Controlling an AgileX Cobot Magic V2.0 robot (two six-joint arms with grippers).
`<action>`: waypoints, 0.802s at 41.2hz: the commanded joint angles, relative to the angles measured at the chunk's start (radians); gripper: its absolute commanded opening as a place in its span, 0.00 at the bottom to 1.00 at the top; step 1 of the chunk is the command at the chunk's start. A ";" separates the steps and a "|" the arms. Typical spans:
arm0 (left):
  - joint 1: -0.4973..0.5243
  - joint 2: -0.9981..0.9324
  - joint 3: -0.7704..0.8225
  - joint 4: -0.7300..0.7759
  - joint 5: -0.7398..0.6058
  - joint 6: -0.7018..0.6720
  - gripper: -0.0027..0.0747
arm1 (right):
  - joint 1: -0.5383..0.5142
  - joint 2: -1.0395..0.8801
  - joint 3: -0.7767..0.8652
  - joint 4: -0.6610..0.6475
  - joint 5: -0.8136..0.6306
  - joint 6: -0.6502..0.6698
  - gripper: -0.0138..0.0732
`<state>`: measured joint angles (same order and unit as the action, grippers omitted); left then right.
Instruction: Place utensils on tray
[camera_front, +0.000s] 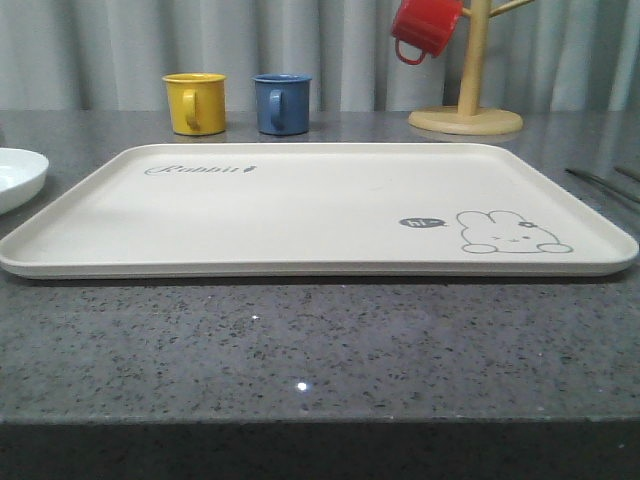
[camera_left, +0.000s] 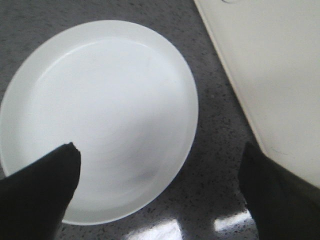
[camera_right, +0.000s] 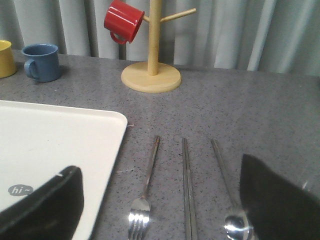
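The fork (camera_right: 142, 195), the chopsticks (camera_right: 186, 190) and the spoon (camera_right: 227, 192) lay side by side on the grey counter (camera_front: 320, 350) just beside the tray's (camera_front: 300, 215) short edge, on the side of its rabbit print, handles pointing away toward the wooden mug stand (camera_right: 151, 75); the fork lay nearest the tray, the spoon farthest. All three looked thin, rigid, smooth metal: light, likely slippery, and lying so flat that a pinch across the narrow handle seemed the best hold. The white plate (camera_left: 97, 120) sat on the counter off the tray's opposite short edge, close but apart; being glazed and breakable, it would best be gripped at the rim.

The right gripper (camera_right: 162, 205) hovered over the cutlery, jaws spread wide, pinching nothing. The left gripper (camera_left: 160, 185) hung over the plate's near rim, jaws likewise spread and empty.

The tray itself was bare. Behind it stood the yellow mug (camera_front: 195, 102) and blue mug (camera_front: 281, 103); the red mug (camera_front: 425, 28) hung on the stand.

The front view cut off most of the plate and showed the cutlery only as faint dark lines. The spoon's bowl was partly hidden by a finger (camera_right: 280, 200).
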<state>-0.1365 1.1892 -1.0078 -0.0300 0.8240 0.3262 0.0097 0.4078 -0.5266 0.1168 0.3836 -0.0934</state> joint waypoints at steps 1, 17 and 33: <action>-0.051 0.066 -0.078 0.039 0.010 0.010 0.78 | -0.005 0.012 -0.035 0.005 -0.073 -0.006 0.91; -0.094 0.312 -0.151 0.092 0.104 0.010 0.46 | -0.005 0.012 -0.035 0.005 -0.073 -0.006 0.91; -0.094 0.334 -0.151 0.092 0.129 0.010 0.01 | -0.005 0.012 -0.035 0.005 -0.073 -0.006 0.91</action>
<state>-0.2213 1.5553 -1.1302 0.0654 0.9552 0.3400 0.0097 0.4078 -0.5266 0.1171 0.3836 -0.0934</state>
